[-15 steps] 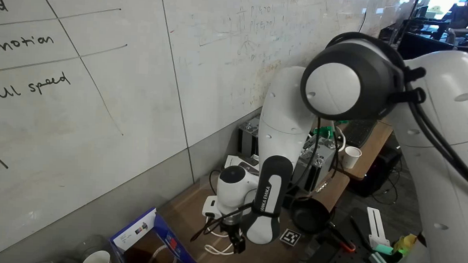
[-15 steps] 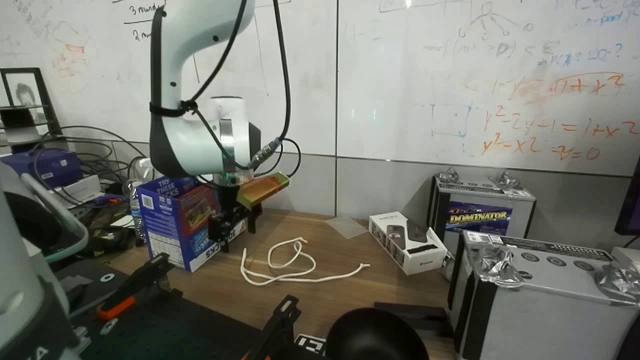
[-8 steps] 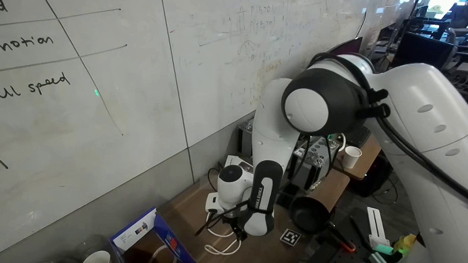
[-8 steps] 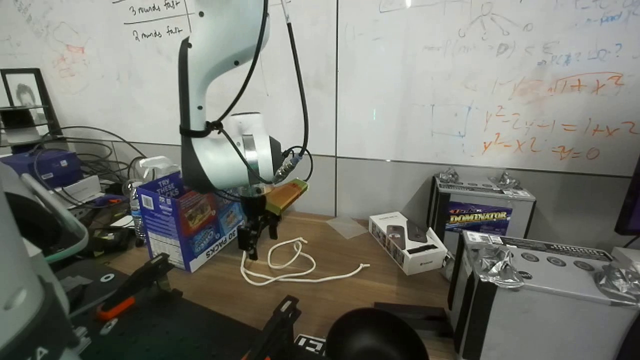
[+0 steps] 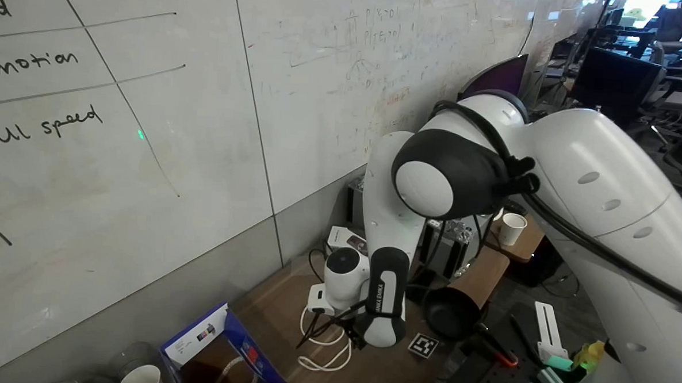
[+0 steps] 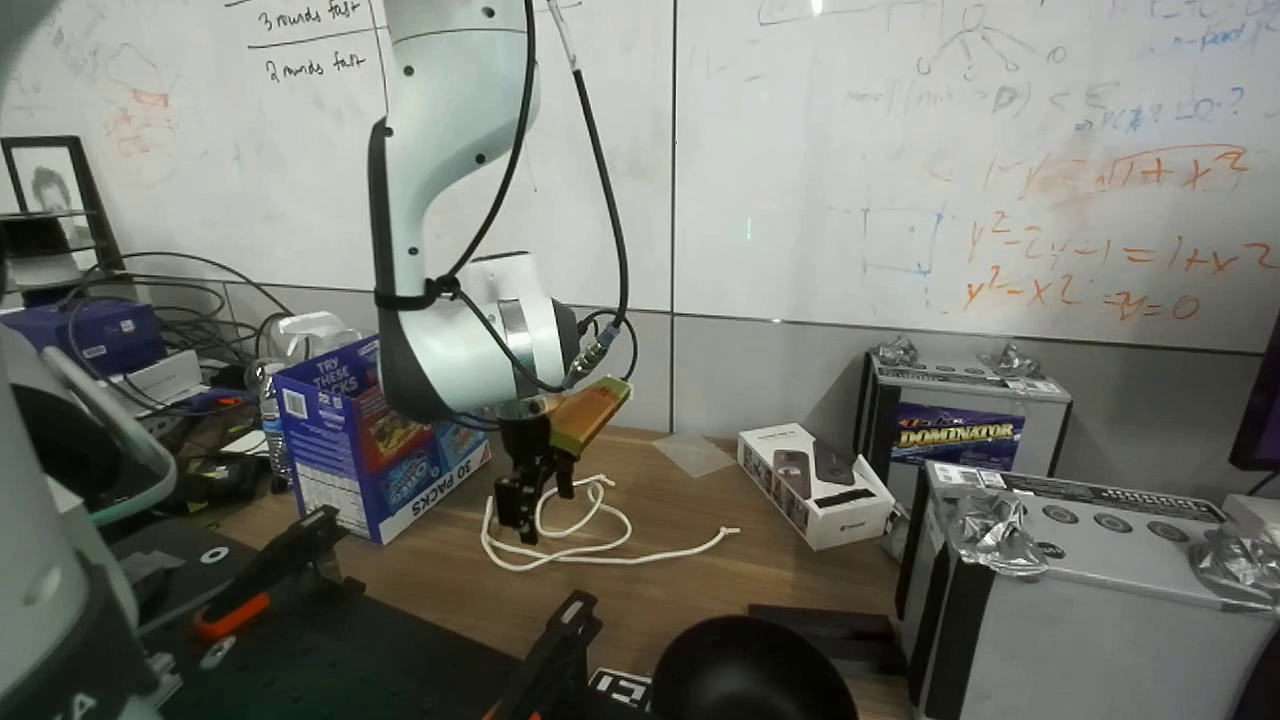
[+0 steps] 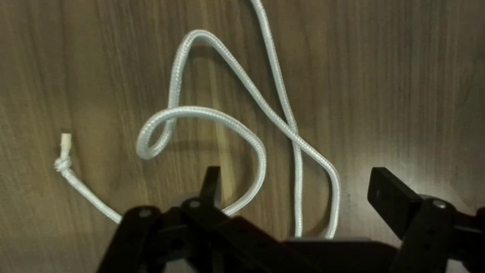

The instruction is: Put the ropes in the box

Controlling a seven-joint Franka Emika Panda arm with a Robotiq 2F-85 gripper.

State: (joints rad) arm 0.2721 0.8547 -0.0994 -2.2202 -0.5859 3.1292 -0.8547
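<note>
A white rope (image 6: 640, 560) lies in loose loops on the wooden table, and it also shows in an exterior view (image 5: 324, 369). In the wrist view the rope (image 7: 189, 110) has crossing strands and a knotted end at the left. A blue box (image 6: 330, 450) with an open top stands beside it; in an exterior view the box (image 5: 253, 349) holds a pale rope-like strand (image 5: 227, 368). My gripper (image 6: 547, 514) is open and empty, low above the rope. In the wrist view the gripper (image 7: 294, 180) has rope strands between its fingertips, apart from them.
A black pan (image 6: 750, 670) is near the front edge. A white phone carton (image 6: 815, 490) and grey batteries (image 6: 1080, 610) stand beyond the rope. Black clamps (image 6: 270, 570) are on the near side. A whiteboard wall (image 5: 148, 120) runs behind the table.
My gripper has moved away from the blue box and down over the rope. It stays open. The rope and box have not moved.
</note>
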